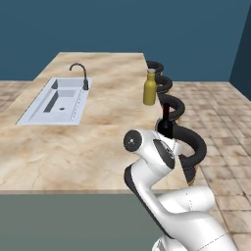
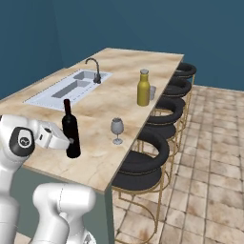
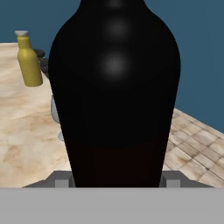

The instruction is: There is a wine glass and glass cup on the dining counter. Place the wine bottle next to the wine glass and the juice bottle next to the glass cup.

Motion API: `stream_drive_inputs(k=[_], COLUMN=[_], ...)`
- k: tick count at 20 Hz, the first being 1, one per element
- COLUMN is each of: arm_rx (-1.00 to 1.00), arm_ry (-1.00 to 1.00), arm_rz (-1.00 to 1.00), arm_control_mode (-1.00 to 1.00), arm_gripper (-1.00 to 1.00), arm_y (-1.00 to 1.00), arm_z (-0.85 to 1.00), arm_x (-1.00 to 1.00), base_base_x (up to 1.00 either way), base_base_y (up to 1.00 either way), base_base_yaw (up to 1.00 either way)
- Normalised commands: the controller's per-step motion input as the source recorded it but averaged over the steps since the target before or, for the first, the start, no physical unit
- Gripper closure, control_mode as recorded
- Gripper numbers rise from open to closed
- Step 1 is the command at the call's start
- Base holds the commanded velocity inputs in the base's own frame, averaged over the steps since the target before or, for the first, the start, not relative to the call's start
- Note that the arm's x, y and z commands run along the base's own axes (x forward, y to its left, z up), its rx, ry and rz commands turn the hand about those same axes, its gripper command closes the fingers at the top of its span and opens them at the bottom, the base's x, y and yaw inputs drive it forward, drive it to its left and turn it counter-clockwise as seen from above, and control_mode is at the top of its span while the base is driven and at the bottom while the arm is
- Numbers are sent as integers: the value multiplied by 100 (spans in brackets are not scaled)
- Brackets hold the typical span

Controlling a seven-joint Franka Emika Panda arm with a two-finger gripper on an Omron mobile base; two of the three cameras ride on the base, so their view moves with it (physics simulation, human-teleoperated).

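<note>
The slim near-black wine bottle stands upright at the near end of the dining counter, and my gripper is shut on its body from the left. In the hand view the wine bottle looms between my fingertips. The wine glass stands a short way to the bottle's right, near the counter's stool side. Farther along, the yellow juice bottle stands with the small glass cup right beside it. From the left base view I see the juice bottle and the wine bottle's neck behind my arm.
A pale inset sink with a black faucet takes up the counter's left side. Black round stools on gold frames line the counter's right edge. Bare marbled top lies between the sink and the bottles.
</note>
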Motion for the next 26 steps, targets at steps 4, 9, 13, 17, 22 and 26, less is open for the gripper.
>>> stream_drive_inputs(k=[4,9,13,17,22,26], arm_rx=[0,0,0,1,7,3], arm_ry=[0,0,0,0,0,0], arm_rz=[0,-1,0,0,0,0], arm_control_mode=[-100,-100,-100,-100,-100,-100], arm_gripper=[100,100,100,100,100,100], arm_y=[-6,-28,-31,-25,-11,-12], arm_z=[-1,-5,-12,-20,-21,-21], arm_x=[4,24,33,22,11,17], base_base_x=[3,0,0,0,0,0], base_base_y=[-12,0,0,0,0,0], base_base_yaw=[0,0,0,0,0,0])
